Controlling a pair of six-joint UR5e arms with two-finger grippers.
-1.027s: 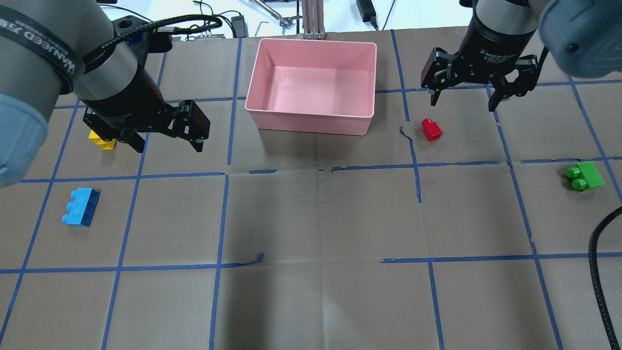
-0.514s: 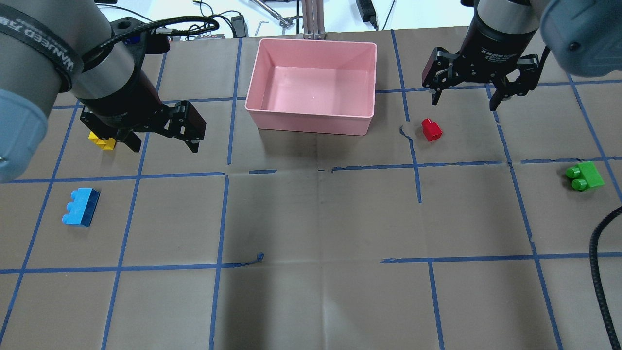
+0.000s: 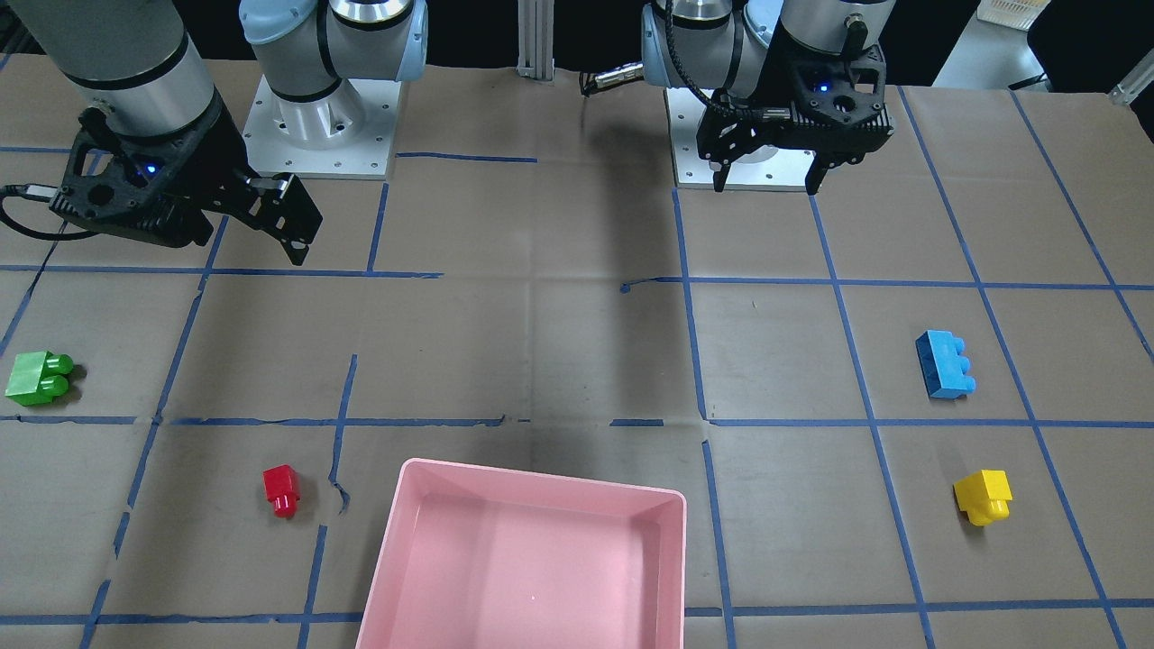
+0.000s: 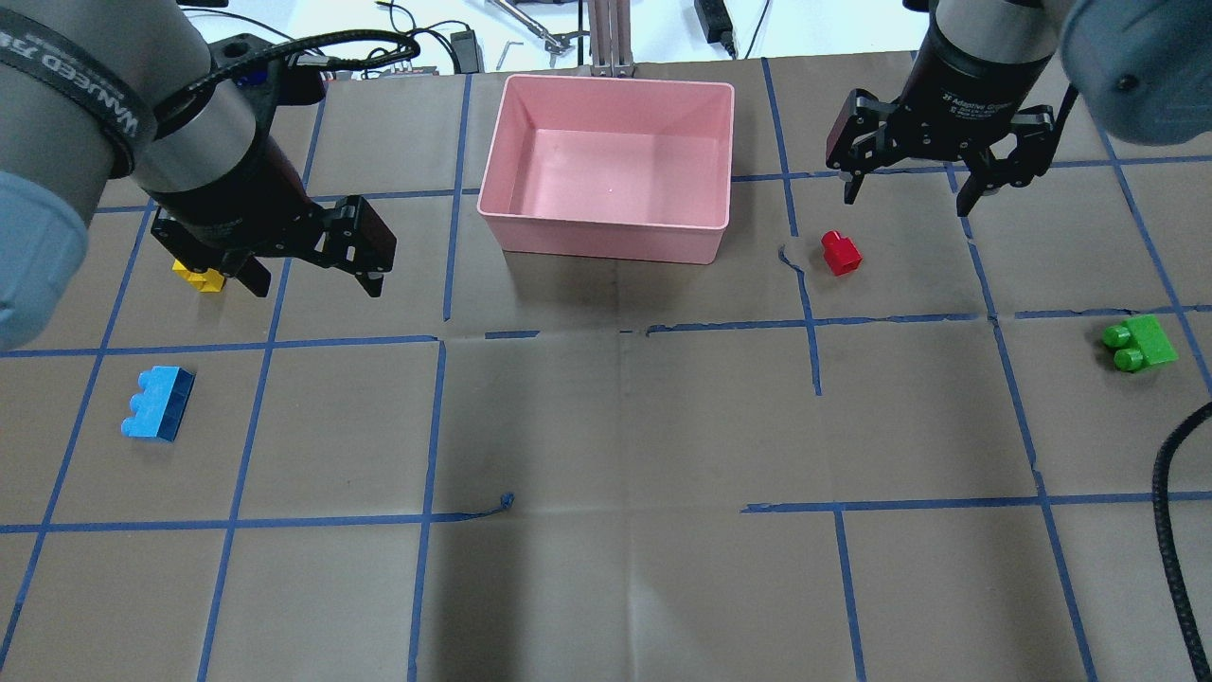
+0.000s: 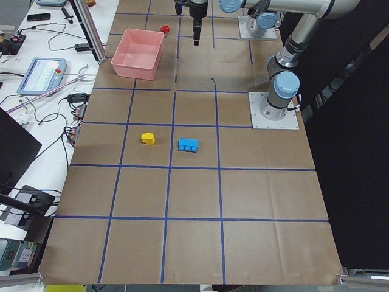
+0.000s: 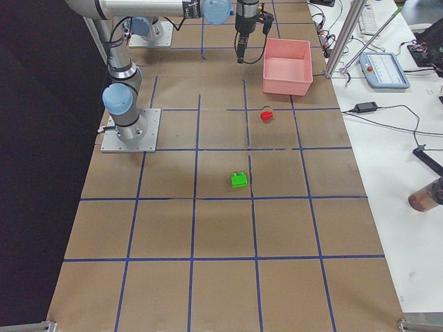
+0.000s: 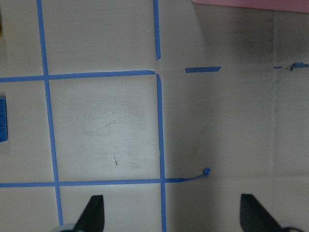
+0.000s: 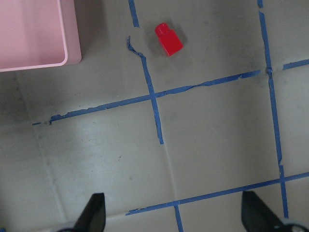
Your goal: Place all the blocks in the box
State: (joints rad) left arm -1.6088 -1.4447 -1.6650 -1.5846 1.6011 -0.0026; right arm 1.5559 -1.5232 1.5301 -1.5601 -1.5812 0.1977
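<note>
Because no brick is gripped yet, both pincers hang spread wide and empty above the tabletop (image 4: pixel 615 426). The left pincer (image 4: pixel 315 284) is high above the table, far from the yellow brick (image 4: pixel 199 277), and the right pincer (image 4: pixel 906 199) is high up too, well away from the red brick (image 4: pixel 840 253). All 4 bricks lie outside the empty pink box (image 4: pixel 606 244). The blue brick (image 4: pixel 158 403) and the green brick (image 4: pixel 1141 343) sit well apart from it on opposite sides.
</note>
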